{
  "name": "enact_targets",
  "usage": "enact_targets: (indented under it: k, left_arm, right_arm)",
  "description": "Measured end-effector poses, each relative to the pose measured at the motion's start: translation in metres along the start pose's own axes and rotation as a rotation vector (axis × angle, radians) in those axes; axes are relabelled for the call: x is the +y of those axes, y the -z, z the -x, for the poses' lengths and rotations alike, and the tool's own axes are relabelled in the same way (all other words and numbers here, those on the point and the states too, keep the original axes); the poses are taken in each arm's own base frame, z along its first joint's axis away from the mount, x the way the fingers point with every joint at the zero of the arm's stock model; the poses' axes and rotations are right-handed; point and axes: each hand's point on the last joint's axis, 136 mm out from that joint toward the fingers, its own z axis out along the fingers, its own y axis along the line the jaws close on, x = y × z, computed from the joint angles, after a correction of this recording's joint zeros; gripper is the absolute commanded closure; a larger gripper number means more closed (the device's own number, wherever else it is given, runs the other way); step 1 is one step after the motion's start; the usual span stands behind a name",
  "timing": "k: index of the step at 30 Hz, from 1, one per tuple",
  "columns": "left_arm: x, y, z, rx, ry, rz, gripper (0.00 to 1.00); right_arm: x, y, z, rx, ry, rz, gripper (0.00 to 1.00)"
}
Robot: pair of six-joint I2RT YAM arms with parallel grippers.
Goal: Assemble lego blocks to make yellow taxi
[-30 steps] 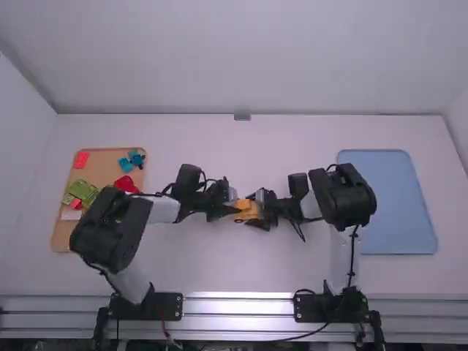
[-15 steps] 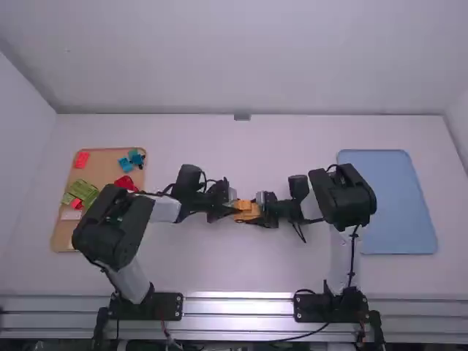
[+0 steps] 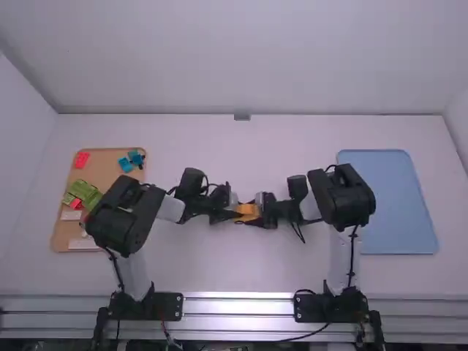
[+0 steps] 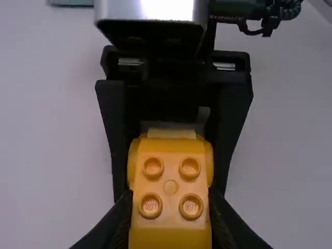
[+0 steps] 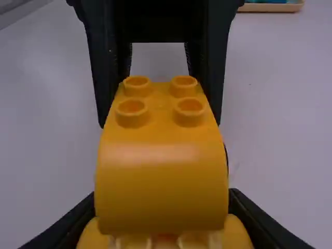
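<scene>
At mid-table in the high view, my left gripper (image 3: 231, 215) and my right gripper (image 3: 265, 211) face each other with yellow blocks (image 3: 247, 212) between them. In the left wrist view a studded yellow block (image 4: 171, 176) has my left gripper (image 4: 170, 223) shut on its sides. The rounded yellow base (image 4: 208, 161) shows behind it, between the other gripper's fingers. Seen from the right wrist, that block's curved end (image 5: 162, 171) lies against the base (image 5: 237, 236), which my right gripper (image 5: 163, 223) grips. Whether the two are fully joined, I cannot tell.
On the left is an orange-brown tray (image 3: 110, 162) with a red block (image 3: 81, 160), blue pieces (image 3: 126, 164) and green pieces (image 3: 84, 191), partly under the left arm's elbow. A blue tray (image 3: 387, 197) lies at right, beside the right arm.
The left arm's elbow has swung right and slightly away from its base, covering a red piece on the tray and uncovering a white one. Both grippers have shifted only slightly around the yellow blocks.
</scene>
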Motion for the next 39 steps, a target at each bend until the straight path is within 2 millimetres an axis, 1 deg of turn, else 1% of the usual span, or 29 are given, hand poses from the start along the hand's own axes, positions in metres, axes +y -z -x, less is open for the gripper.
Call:
enact_targets:
  k: [3,10,15,16,17,18,19,24,26,27,28,30,33,35,36,37,38,39]
  left_arm:
    - [0.000,-0.003,0.001,0.011,-0.009,0.004,0.92]
    - [0.000,-0.009,-0.001,0.078,-0.007,0.027,0.98]
    - [-0.001,-0.010,-0.003,0.117,0.010,0.020,0.98]
    - [-0.001,-0.010,-0.003,0.128,0.013,0.022,0.91]
    - [-0.001,-0.011,-0.003,0.145,0.014,0.023,0.77]
    - [-0.001,-0.011,-0.003,0.149,0.011,0.024,0.78]
    - [-0.001,-0.011,-0.003,0.157,0.009,0.027,0.81]
    - [0.001,-0.011,-0.002,0.167,0.012,0.040,0.77]
    - [0.000,-0.011,-0.001,0.167,0.012,0.040,0.69]
    - [0.001,-0.011,-0.001,0.167,0.009,0.040,0.58]
    - [0.001,-0.010,-0.003,0.177,0.019,0.044,0.53]
    - [-0.001,-0.008,-0.008,0.192,0.038,0.043,0.49]
    - [0.003,-0.004,-0.010,0.193,0.048,0.055,0.48]
    - [0.009,0.004,-0.006,0.175,0.049,0.072,0.46]
    - [0.011,0.008,-0.003,0.163,0.050,0.076,0.43]
    - [0.013,0.012,0.001,0.148,0.049,0.083,0.37]
    - [0.014,0.015,0.003,0.141,0.046,0.087,0.36]
    - [0.020,0.025,0.010,0.115,0.036,0.108,0.01]
  right_arm:
    - [0.002,-0.001,0.000,0.000,-0.006,0.006,0.59]
    - [0.000,0.001,0.000,-0.001,-0.008,-0.001,0.59]
    - [0.000,0.001,0.000,-0.001,-0.008,0.000,0.58]
    - [0.000,0.001,0.000,-0.001,-0.008,0.000,0.58]
    - [0.001,0.001,0.000,-0.001,-0.009,0.000,0.56]
    - [0.001,0.001,0.000,-0.001,-0.009,0.000,0.55]
    - [0.000,0.001,0.000,-0.001,-0.009,-0.001,0.54]
    - [-0.001,0.002,0.000,-0.002,-0.012,-0.004,0.54]
    - [0.000,0.002,0.000,-0.002,-0.012,-0.003,0.54]
    - [0.000,0.002,-0.001,-0.002,-0.014,-0.003,0.52]
    - [-0.001,0.001,-0.001,0.001,-0.010,-0.005,0.52]
    - [0.000,-0.002,0.000,0.004,-0.006,0.001,0.52]
    - [0.003,-0.005,0.001,0.005,-0.008,0.009,0.52]
    - [0.003,-0.005,0.001,0.005,-0.009,0.010,0.52]
    - [0.002,-0.005,0.001,0.008,-0.010,0.008,0.52]
    - [0.001,-0.005,0.001,0.008,-0.013,0.006,0.52]
    - [0.000,-0.005,0.001,0.008,-0.011,0.006,0.52]
    - [0.000,-0.005,0.001,0.008,-0.016,0.006,0.52]
